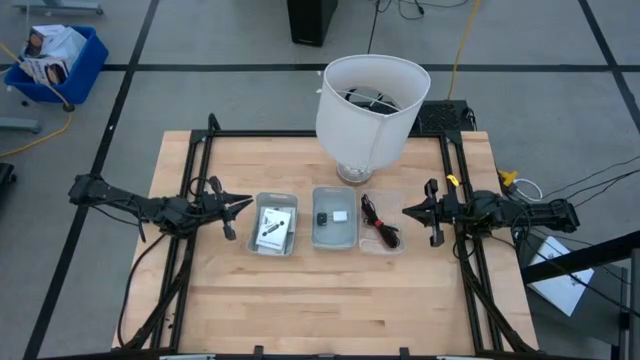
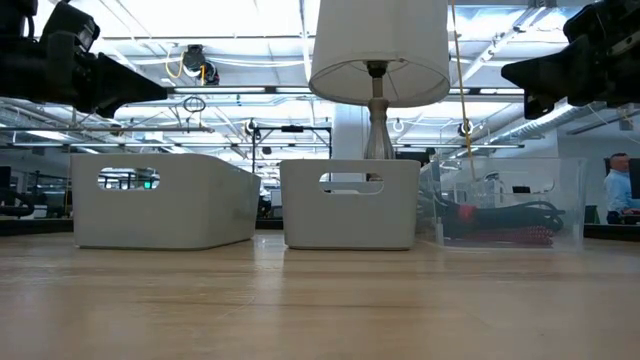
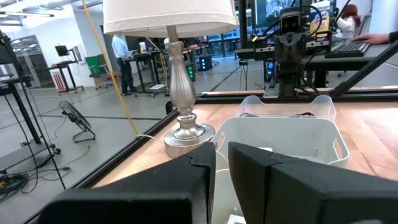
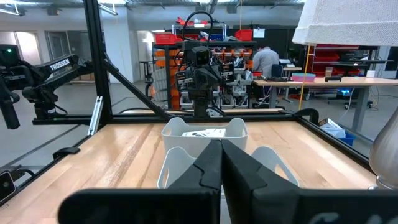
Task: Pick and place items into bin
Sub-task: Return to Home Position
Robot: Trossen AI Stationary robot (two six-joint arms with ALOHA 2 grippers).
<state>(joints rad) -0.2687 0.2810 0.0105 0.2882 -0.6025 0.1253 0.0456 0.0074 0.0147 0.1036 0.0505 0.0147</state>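
Note:
Three small bins stand in a row across the table's middle. The left white bin (image 1: 276,224) holds white packets with black print (image 1: 272,226). The middle white bin (image 1: 334,217) holds a tiny black cube (image 1: 322,216) and a white piece (image 1: 340,215). The clear bin (image 1: 382,224) holds the black coiled cable (image 1: 379,222). My left gripper (image 1: 247,204) hovers left of the row, shut but for a narrow slit, and empty. My right gripper (image 1: 406,210) hovers right of the row, shut and empty.
The big white lampshade lamp (image 1: 370,100) stands just behind the bins at the table's far edge. Black frame rails (image 1: 200,150) run along the table's left, right and far sides. Bare wood lies in front of the bins. A blue crate (image 1: 55,60) sits on the floor.

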